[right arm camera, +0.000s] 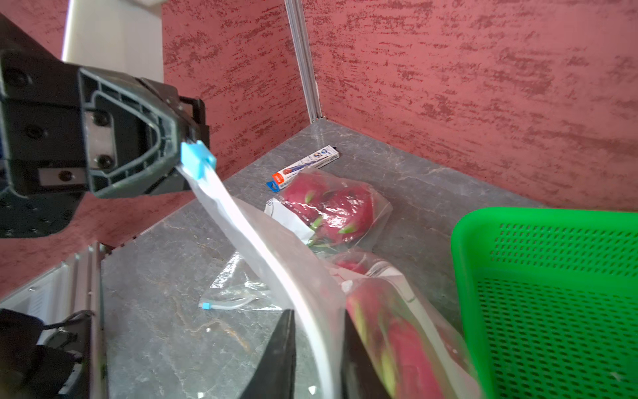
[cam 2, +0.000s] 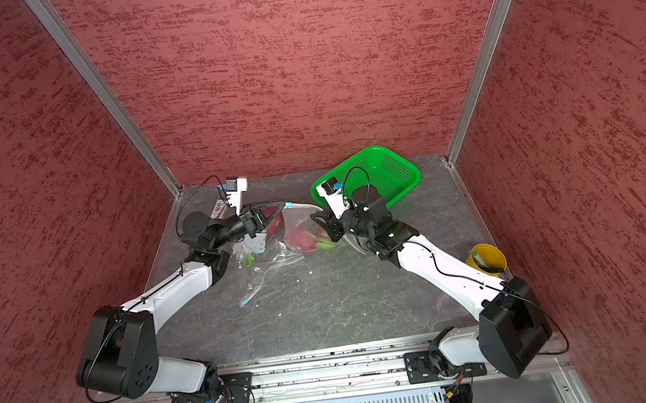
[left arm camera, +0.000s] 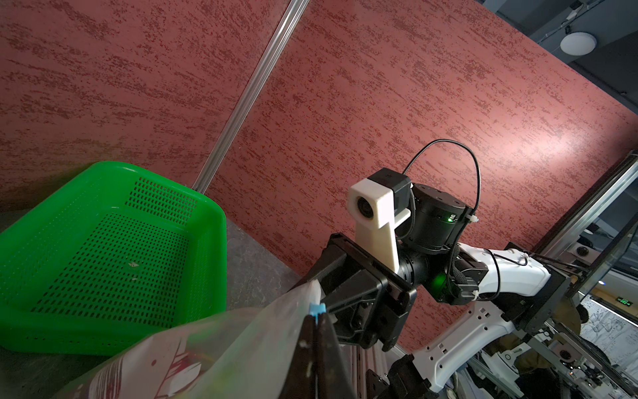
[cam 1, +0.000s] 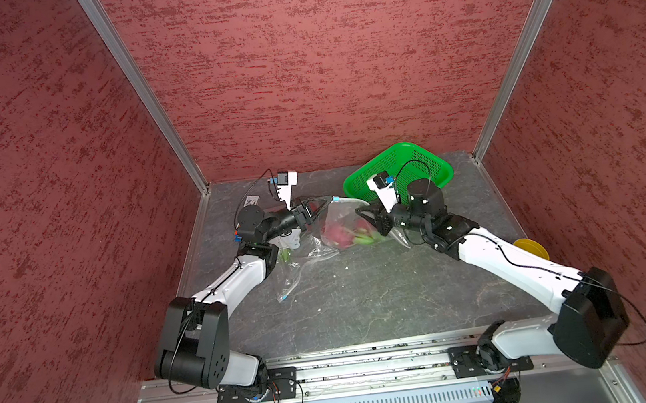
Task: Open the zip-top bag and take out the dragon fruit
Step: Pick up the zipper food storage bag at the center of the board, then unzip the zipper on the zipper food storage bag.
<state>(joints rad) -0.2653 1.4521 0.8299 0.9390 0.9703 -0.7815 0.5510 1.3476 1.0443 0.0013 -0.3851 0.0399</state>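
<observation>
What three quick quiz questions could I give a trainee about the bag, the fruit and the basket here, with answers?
1. Fill in: the dragon fruit beside the right gripper lies ___ the zip-top bag.
2. True or false: the green basket holds no fruit.
3. What does the left gripper clamp? A) the bag's blue slider B) the basket's rim C) nothing
Key: 1 inside; 2 true; 3 A.
</observation>
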